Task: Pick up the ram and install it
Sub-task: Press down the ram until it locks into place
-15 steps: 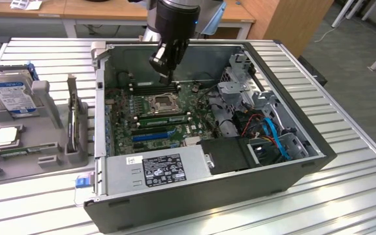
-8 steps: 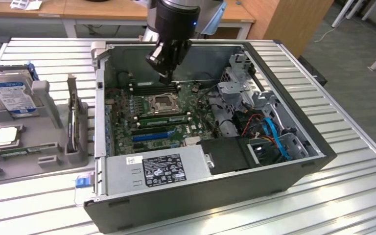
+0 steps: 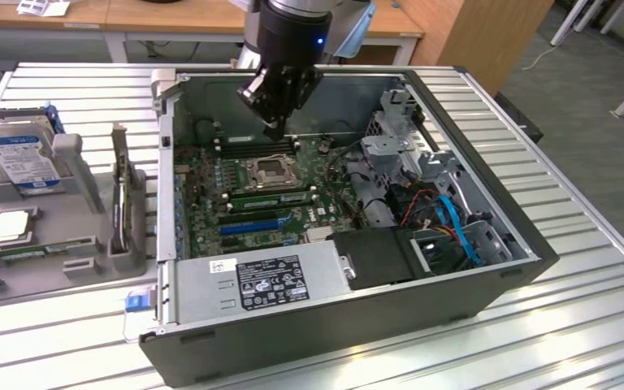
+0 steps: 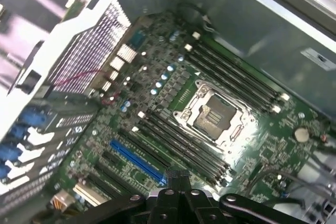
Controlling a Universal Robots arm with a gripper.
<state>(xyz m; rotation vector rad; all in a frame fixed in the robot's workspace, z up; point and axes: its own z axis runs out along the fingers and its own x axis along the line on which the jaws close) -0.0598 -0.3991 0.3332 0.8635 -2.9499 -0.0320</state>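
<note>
Open computer case [image 3: 513,244] lying on a slatted metal table [image 3: 594,325], seen from the exterior view and from the wrist. The gripper [image 3: 276,130] hangs inside the case above the motherboard [image 3: 290,213], over the black memory slots [image 3: 256,146] on the far side of the empty processor socket [image 3: 270,170]. Its fingers [image 4: 178,176] are pressed together and nothing is clamped between them. In the wrist view the same fingers point toward the second bank of slots [image 4: 181,141], next to the blue expansion slot [image 4: 137,161]. A thin green board that appears to be the ram [image 3: 3,253] lies flat in the near channel of the grey parts tray [image 3: 74,268], outside the case toward the exterior view's left and well apart from the gripper. In the same tray are a square chip [image 3: 10,225] just behind the ram, an upright hard drive [image 3: 22,158] with a blue label, and a card standing on edge [image 3: 126,207]. A green strip [image 3: 272,197] sits along the slots just in front of the socket; whether it is a seated module cannot be told. The power supply [image 3: 257,284] fills the near corner of the case, with blue cables [image 3: 453,223] toward the exterior view's right.
</note>
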